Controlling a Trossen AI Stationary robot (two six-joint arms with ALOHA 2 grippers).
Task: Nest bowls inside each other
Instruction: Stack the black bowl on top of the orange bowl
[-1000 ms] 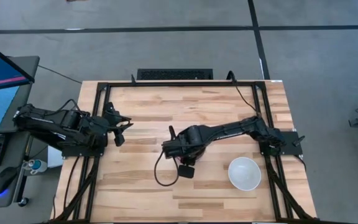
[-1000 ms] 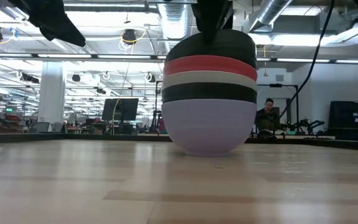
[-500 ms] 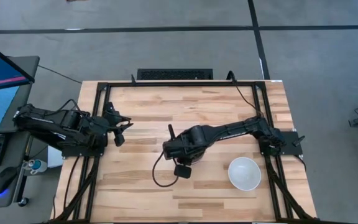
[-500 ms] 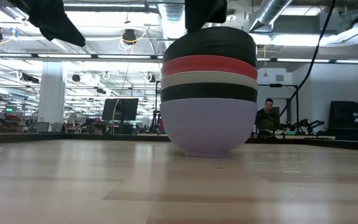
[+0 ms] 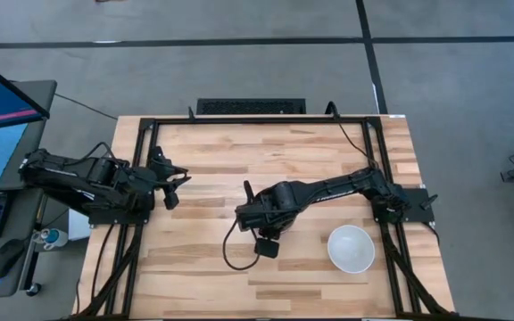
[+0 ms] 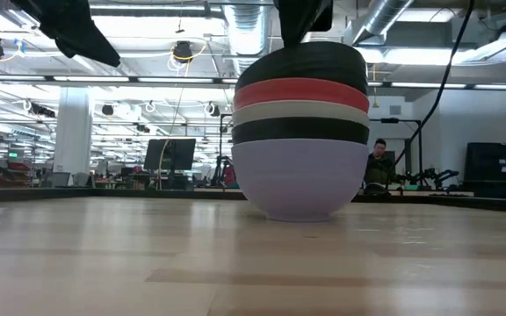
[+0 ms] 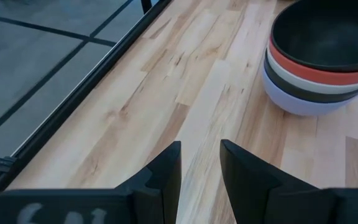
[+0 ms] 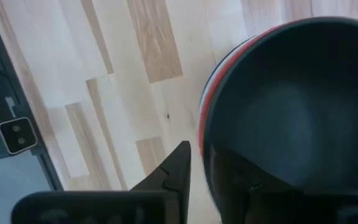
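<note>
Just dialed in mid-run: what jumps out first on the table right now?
The stack of nested bowls at mid-table stands out: pale blue at the bottom, then black, white, red, and black on top. The right gripper straddles the top black bowl's rim, one finger outside and one inside. One white bowl sits apart near the right edge, and the left gripper waits at the table's left side.

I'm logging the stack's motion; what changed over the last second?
The nested stack slid slightly rightward in the low view, moved by the right hand astride the top black bowl's rim. The left hand stayed parked at the table's left, and the lone white bowl stayed put.
</note>
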